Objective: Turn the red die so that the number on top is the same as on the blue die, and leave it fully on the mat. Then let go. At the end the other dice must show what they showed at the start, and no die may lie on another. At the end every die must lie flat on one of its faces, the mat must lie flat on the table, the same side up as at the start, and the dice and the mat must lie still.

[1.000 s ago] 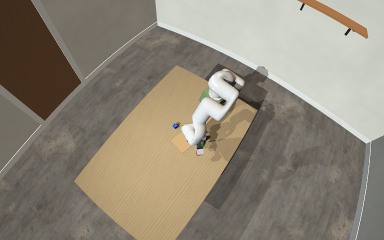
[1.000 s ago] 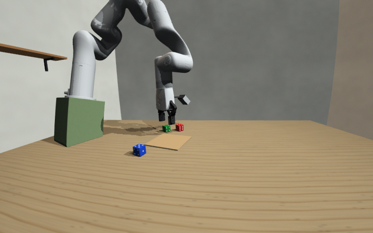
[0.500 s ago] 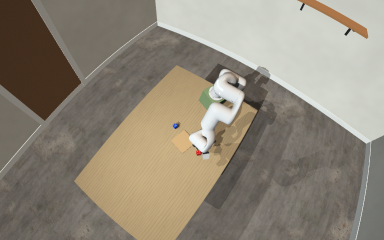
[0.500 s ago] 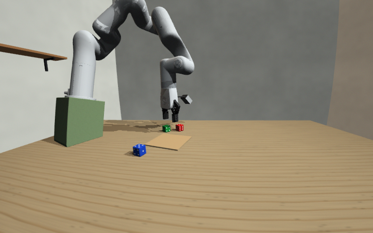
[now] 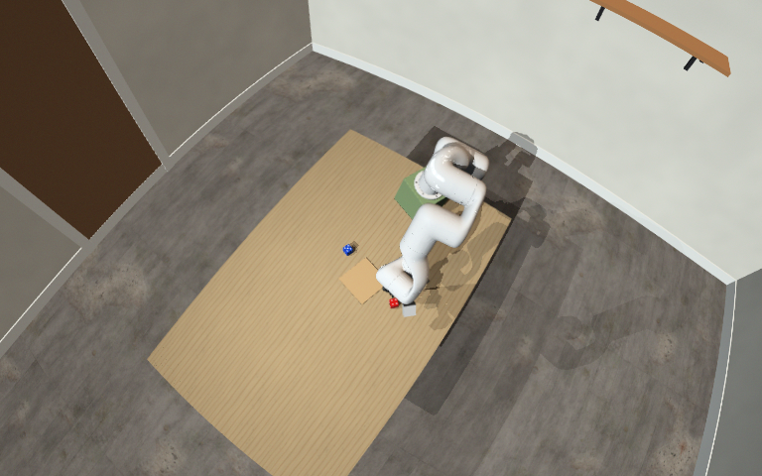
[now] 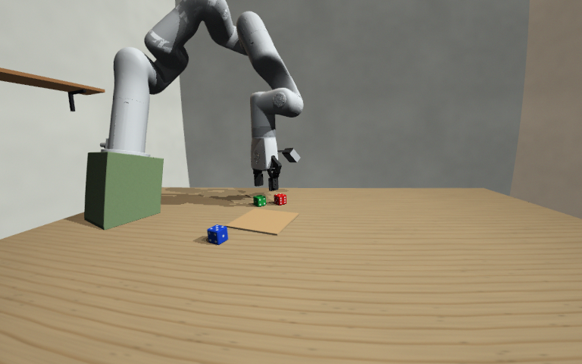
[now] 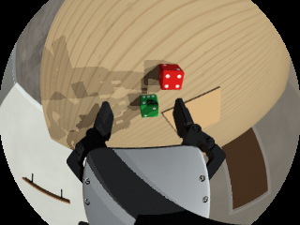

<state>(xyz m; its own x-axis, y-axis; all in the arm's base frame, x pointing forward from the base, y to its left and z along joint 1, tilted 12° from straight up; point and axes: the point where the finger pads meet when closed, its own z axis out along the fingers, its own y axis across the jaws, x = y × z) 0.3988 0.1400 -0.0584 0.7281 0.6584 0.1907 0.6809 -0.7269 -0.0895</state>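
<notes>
Red die: lay on the table just off the mat, ahead of the gripper, which hung wide and empty, nearer the green die; the red one sat beyond, toward the right finger.

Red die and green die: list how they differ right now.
Colour: the red die is red, the green die green. Position: in the wrist view the green die lies nearer the open gripper, roughly between its fingers, while the red die lies farther off. Both are white-spotted cubes lying flat on the table, off the mat, apart from each other.
</notes>
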